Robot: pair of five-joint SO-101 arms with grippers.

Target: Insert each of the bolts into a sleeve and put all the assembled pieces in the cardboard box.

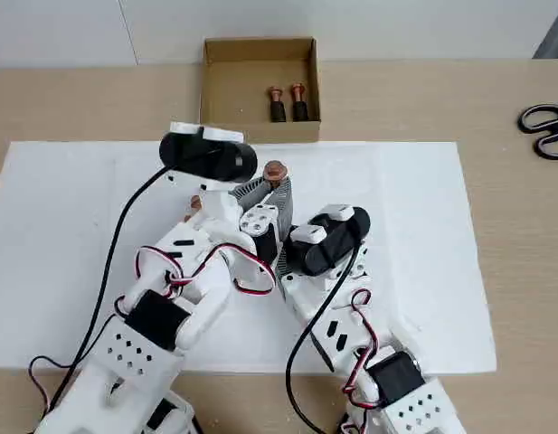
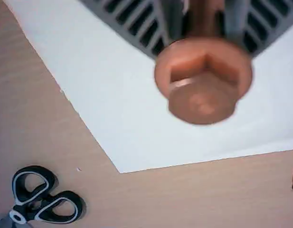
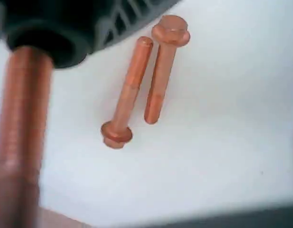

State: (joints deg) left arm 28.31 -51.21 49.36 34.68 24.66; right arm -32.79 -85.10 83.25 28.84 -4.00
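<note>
Count: two assembled pieces (image 1: pixel 288 102) stand in the cardboard box (image 1: pixel 207 90) at top centre of the high view. Third piece in progress at mid-frame: your left end effector (image 2: pixel 203 19) is clamped on a bolt (image 2: pixel 203 80), head toward its camera. Your right end effector (image 3: pixel 56 14) appears closed around a black sleeve (image 3: pixel 42 28), with the copper shaft entering it. Seating depth cannot be judged. Two loose bolts (image 3: pixel 141 80) lie side by side on the white sheet (image 1: pixel 423 226) covering the bench (image 1: pixel 80 90). Estimate you are roughly halfway: finish this insertion, box it, then two more.
</note>
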